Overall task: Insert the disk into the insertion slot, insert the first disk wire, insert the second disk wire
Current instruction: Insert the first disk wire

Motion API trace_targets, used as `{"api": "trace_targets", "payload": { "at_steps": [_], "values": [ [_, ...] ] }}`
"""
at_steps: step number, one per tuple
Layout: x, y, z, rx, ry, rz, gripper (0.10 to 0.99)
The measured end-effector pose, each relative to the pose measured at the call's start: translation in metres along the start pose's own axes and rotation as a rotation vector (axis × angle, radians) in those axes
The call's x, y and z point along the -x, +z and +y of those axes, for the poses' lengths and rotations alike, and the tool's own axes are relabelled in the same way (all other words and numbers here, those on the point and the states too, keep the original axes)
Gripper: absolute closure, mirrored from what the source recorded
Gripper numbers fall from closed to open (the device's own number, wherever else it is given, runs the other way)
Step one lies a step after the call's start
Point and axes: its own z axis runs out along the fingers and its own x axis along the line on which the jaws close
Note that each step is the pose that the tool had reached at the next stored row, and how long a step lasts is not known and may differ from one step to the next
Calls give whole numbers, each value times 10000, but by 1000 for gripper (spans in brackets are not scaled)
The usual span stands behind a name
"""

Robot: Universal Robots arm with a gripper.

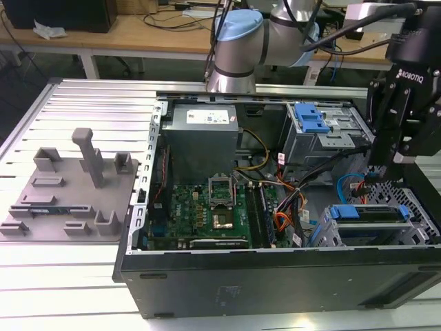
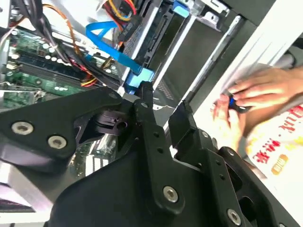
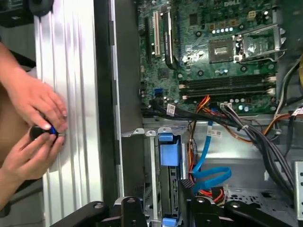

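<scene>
The disk (image 1: pixel 368 214), in its blue carrier, sits inside the insertion slot (image 1: pixel 329 233) at the case's front corner on the exterior view's right. In the first wrist view its blue handle (image 3: pixel 169 149) faces the motherboard. My gripper (image 1: pixel 377 172) hangs just above the bay's far side, open, with nothing clamped between its fingers (image 2: pixel 144 94). A blue flat wire (image 3: pixel 208 165) loops beside the disk, and the carrier's blue handle (image 2: pixel 142 77) lies right at one fingertip. A black plug on coloured wires (image 2: pixel 128 28) hangs close by.
A bigger grey cage with a blue latch (image 1: pixel 310 117) stands behind the bay. The motherboard (image 3: pixel 222 47) and cable bundles (image 1: pixel 289 207) crowd the case floor. A person's hands (image 3: pixel 33 123) hold a small black and blue object on the ribbed table outside the case wall.
</scene>
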Motion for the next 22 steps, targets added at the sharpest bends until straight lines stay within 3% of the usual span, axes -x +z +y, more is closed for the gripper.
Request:
{"api": "trace_targets", "payload": {
  "at_steps": [3,4,5,9,10,11,13,18,22],
  "values": [
    [138,-35,-116,-13,3,260,678],
    [220,-60,-174,-16,5,335,678],
    [292,-84,-212,-17,4,344,678],
    [459,-140,-291,-18,5,356,678],
    [513,-153,-326,-21,5,415,678],
    [530,-151,-350,-22,7,471,678],
    [539,-129,-358,-4,81,483,678],
    [558,-73,-356,210,696,484,678],
    [545,-49,-330,-61,674,462,678]
  ]
}}
